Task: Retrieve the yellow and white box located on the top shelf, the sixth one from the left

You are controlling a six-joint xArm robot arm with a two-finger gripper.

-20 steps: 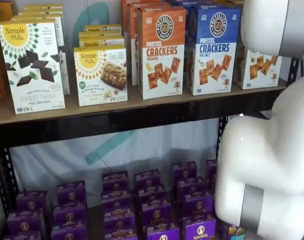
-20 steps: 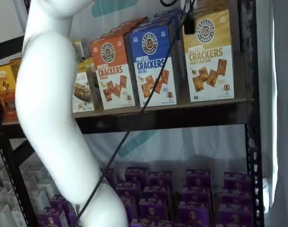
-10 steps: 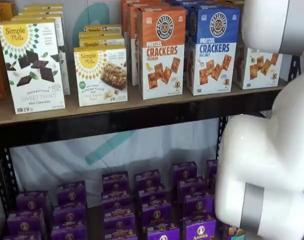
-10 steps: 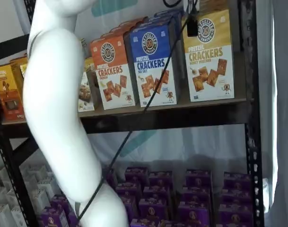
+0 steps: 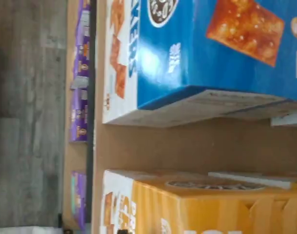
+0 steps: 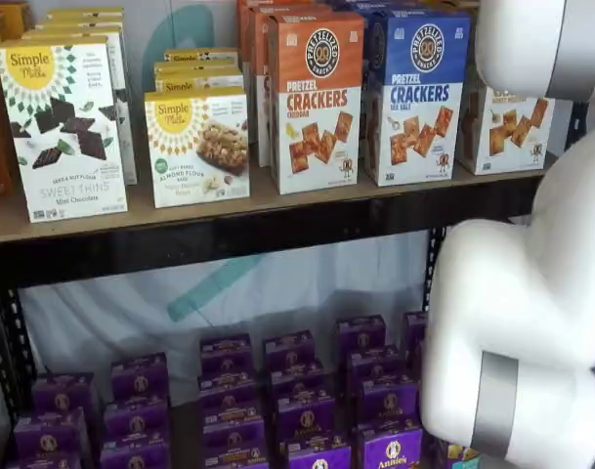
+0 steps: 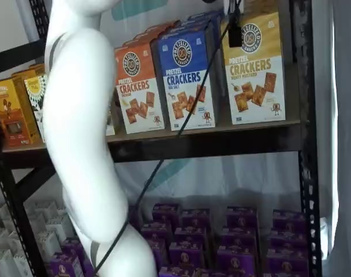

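1. Behind our arm, the top shelf [image 7: 221,141], tan board with a black rail, carried the yellow and white box [image 7: 256,69] at its right end.
2. Our gripper [image 7: 234,32] showed one dark finger; its spread we could not tell.
3. Glossy cardboard might slip, or nudge the blue Pretzel Crackers box [image 7: 184,78].

Behind my shelving I see a pale wall [image 6: 307,283] with a teal mark [image 6: 214,283], black uprights [image 7: 305,173], and grey wood-grain floor [image 5: 26,122] below.
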